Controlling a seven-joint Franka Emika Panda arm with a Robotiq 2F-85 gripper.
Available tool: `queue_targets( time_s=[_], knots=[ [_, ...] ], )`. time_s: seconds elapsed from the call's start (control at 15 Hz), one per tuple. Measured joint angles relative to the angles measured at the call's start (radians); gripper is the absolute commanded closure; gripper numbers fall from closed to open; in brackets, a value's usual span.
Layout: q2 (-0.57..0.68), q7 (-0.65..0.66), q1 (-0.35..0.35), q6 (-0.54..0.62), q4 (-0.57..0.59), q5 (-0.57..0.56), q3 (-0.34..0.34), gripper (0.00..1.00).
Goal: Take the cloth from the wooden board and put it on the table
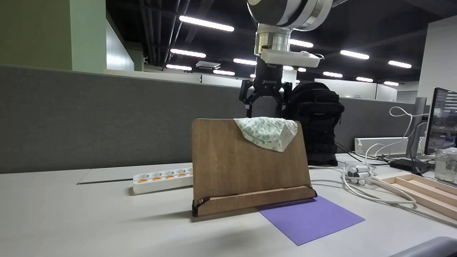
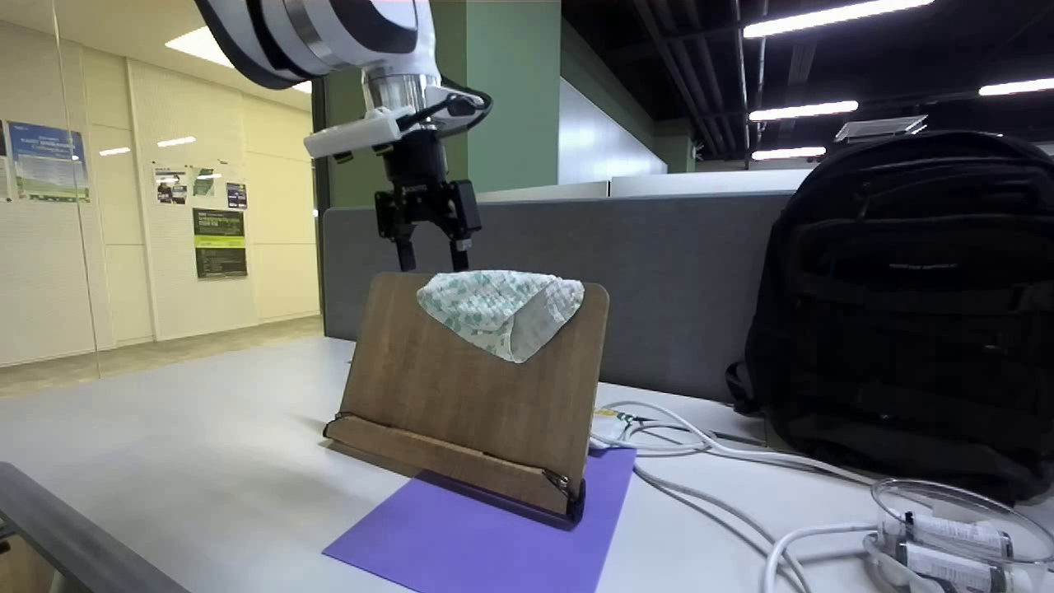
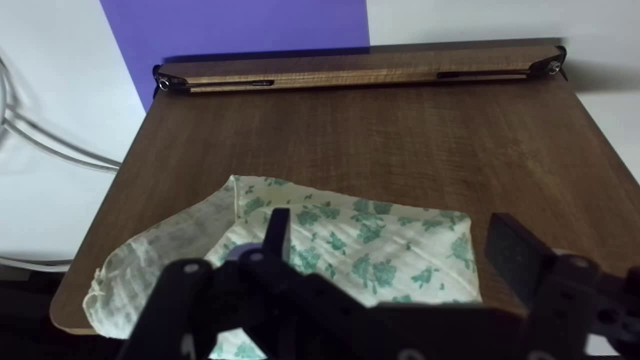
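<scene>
"ROBOTIQ" (image 1: pixel 269 81) (sm., blurry) on housing (image 1: pixel 268 74) above fingers (image 1: pixel 249 111), txt on posters (image 2: pixel 48 165), backpack (image 2: pixel 906 346) illeg.

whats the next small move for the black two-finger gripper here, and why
Probably lower the open black two-finger gripper slightly toward the white green-patterned cloth: in both exterior views its fingers show apart, just above the top edge of the brown wooden board, where the cloth hangs; in the wrist view, cloth shows between them.
</scene>
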Motion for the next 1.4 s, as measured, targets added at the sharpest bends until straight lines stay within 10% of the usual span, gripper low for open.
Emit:
queue_targets(
  time_s=[0.27,0.33,1.07,1.4],
  knots=[
    [0.064,-0.044,0.030,0.008,0.045,0.000,0.000,0.00],
    [0.077,-0.050,0.036,0.009,0.056,0.000,0.000,0.25],
    [0.142,-0.069,0.054,0.019,0.117,0.000,-0.009,0.95],
    [0.134,-0.068,0.054,0.023,0.122,0.000,-0.028,1.00]
  ],
)
